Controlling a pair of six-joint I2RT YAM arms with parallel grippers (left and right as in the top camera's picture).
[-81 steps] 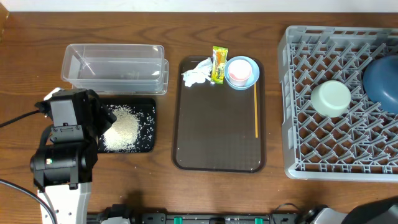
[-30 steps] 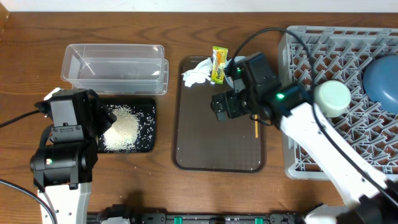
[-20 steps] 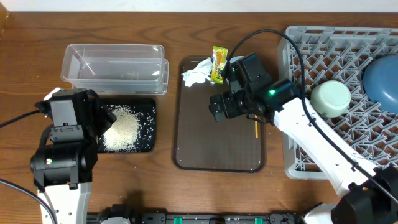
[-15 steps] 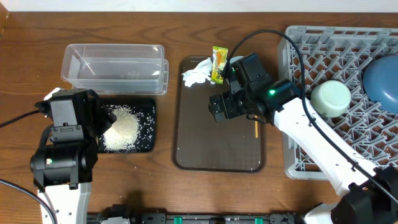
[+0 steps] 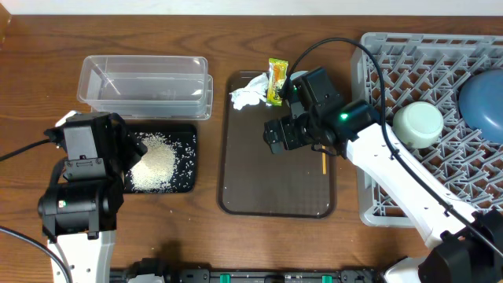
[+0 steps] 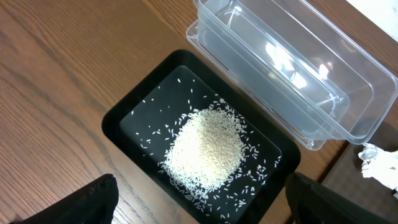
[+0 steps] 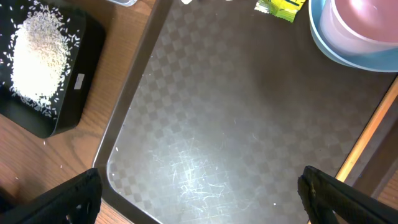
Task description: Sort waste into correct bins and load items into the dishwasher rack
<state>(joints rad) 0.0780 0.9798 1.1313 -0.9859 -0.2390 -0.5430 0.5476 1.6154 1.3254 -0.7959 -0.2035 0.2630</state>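
**Remaining items.** One pale bowl [image 7: 339, 46] with the pink cup [image 7: 367, 18] nested in it stands at the far right corner of the brown serving tray [image 5: 275, 189]. The orange stick [image 5: 324, 162] lies along the tray's right edge. The crumpled tissue [image 5: 248, 93] and the snack wrapper [image 5: 277, 82] lie at the tray's far edge, just beside the bowl. These pieces are not yet sorted.

**Completed placements.** The rice heap [image 5: 155, 165] sits in the black tray [image 5: 187, 135], judged to serve as the food-waste bin. The clear container [image 5: 145, 82] behind it holds nothing. The second bowl [image 5: 418, 123] and the blue plate [image 5: 483, 102] rest in the dishwasher rack [image 5: 471, 181].

**Grippers.** The right gripper [image 7: 208, 205] hovers over the bare middle of the serving tray with its jaws spread wide and empty, a stance suited to descending on the waste or the bowl. The left gripper [image 6: 205, 208] hangs above the rice with its jaws apart and holds nothing.

**Change from the earlier frames.** The right arm has entered from off-frame and now covers the bowl in the overhead view. Over the last second it has drifted slightly left, then halted. The left arm and all objects are unchanged.
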